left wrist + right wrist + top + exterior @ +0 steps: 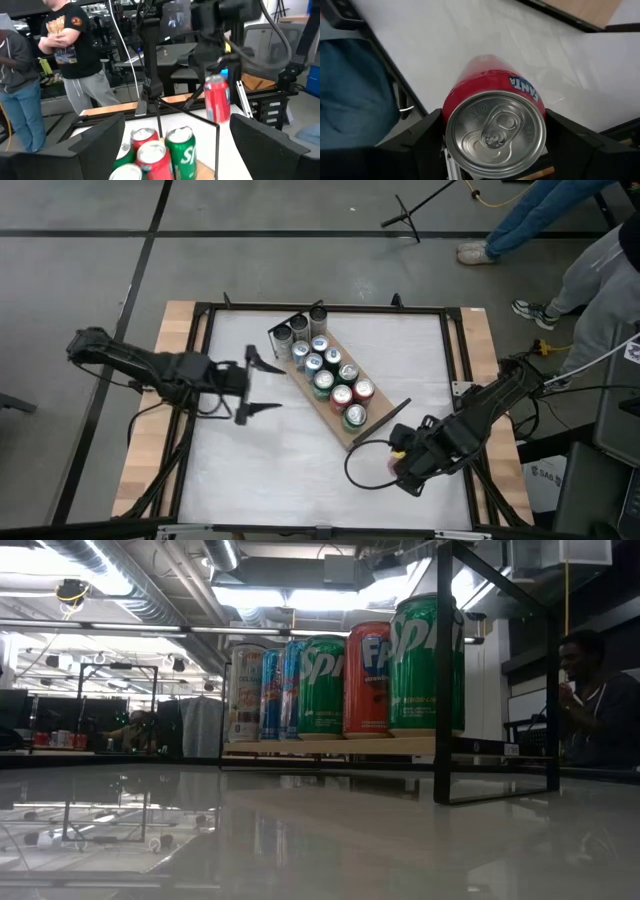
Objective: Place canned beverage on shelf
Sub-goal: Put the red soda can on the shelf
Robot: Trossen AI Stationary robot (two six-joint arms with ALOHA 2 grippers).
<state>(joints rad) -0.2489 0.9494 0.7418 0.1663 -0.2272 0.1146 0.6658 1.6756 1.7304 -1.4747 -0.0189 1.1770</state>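
High view: we see the white table (250, 480) first, edged with pale wood strips and a black frame. Across its middle the shelf (345, 430), a long light-brown board with thin black rails at its ends, lies on a diagonal, running from the far centre toward the near right. It carries two rows of upright cans (330, 375); from table height we read green, red, blue and white labels on them, and the green can nearest that camera stands at the railed end.

Next come the arms. The left arm reaches in from the left edge, and its left gripper (262, 385) hovers just beside the shelf's left flank with the fingers spread wide and nothing between them. From its wrist camera we look over the can tops toward the right side of the table.

The right arm bends in from the right edge, and its right gripper (402, 463) sits near the table's near right corner, close to the shelf's railed end but apart from it. Its fingers are clamped on the red can (492, 117), one finger on each side of the body. From that wrist we see the silver lid and pull tab facing the camera, and the can is lifted above the white surface, off the shelf.

Beyond the table's far right corner we see a person's legs (540, 210) and shoes.
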